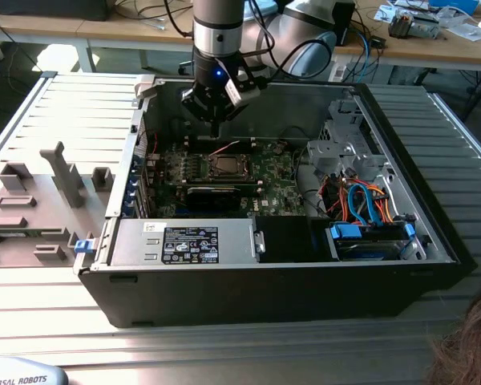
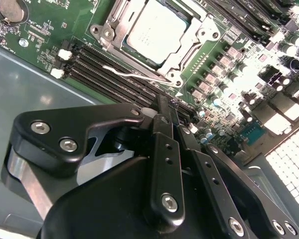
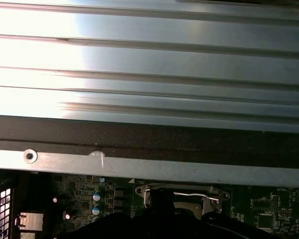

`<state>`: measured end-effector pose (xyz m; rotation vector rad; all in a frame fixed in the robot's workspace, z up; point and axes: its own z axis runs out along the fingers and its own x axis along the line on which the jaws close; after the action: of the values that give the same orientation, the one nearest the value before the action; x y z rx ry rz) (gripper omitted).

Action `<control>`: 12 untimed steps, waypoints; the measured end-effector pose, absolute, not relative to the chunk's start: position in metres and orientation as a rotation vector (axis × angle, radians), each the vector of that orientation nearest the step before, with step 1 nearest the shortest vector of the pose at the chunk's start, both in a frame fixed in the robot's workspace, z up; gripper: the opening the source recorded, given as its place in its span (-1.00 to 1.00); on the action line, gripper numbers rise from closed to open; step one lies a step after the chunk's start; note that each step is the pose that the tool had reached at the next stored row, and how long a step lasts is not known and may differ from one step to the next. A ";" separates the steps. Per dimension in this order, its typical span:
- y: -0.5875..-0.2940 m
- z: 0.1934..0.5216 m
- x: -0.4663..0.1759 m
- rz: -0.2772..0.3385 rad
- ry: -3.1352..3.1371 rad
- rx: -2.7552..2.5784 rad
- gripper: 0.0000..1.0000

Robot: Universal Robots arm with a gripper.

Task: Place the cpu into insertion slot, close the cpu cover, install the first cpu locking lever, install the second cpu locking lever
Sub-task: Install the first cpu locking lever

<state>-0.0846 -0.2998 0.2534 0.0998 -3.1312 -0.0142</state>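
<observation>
The gripper is hovering above the motherboard, fingers pressed together and holding nothing; the cpu is sitting in its socket under the cover.

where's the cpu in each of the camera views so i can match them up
Exterior view: cpu sits in the motherboard socket, below the gripper.
Second wrist view: cpu beyond the gripper.
First wrist view: hidden; socket edge shows.
Shared landmark: cpu cover.
</observation>
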 end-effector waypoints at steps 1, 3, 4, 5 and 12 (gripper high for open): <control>-0.300 0.253 -0.084 -0.014 -3.131 0.100 -0.79; -0.300 0.253 -0.084 -0.014 -3.131 0.100 -0.79; -0.300 0.253 -0.084 -0.014 -3.131 0.100 -0.79; -0.300 0.253 -0.084 -0.014 -3.131 0.100 -0.79; -0.300 0.251 -0.082 -0.014 -3.131 0.100 -0.79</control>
<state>-0.0819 -0.2998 0.2515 0.1000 -3.1313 -0.0143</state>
